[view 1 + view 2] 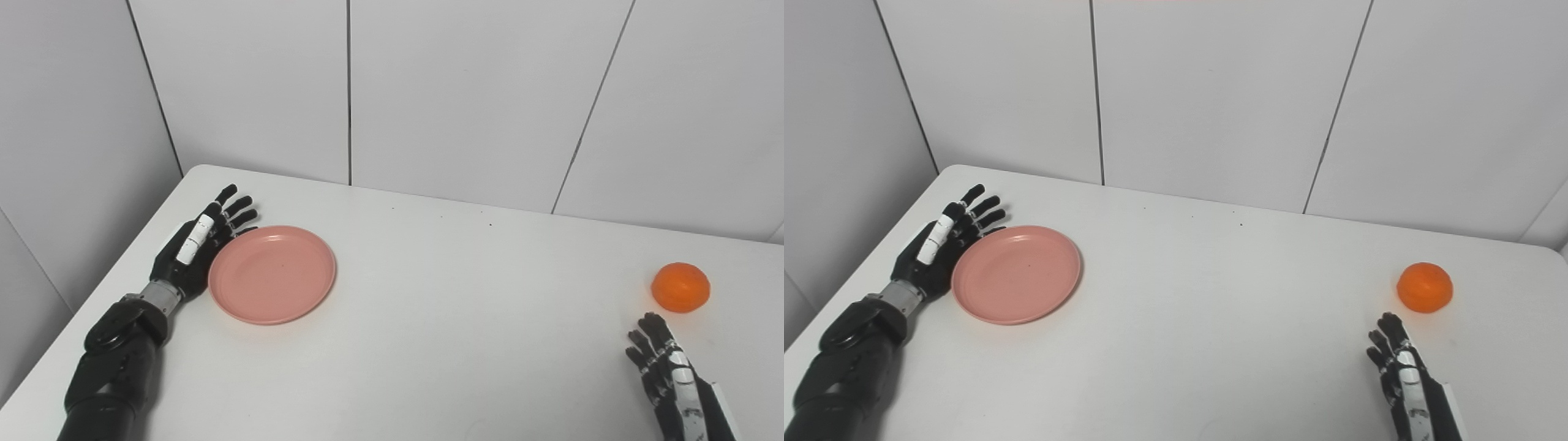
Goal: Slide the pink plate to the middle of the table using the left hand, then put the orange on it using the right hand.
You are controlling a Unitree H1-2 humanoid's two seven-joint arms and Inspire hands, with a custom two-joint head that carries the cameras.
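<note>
No text, label, brand, number or sign can be read anywhere in either view.

From where I'm standing, the right hand (674, 383) runs off the frame at 5 o'clock; left hand (199, 242) palm's beside the pink plate (272, 274) rim.
</note>
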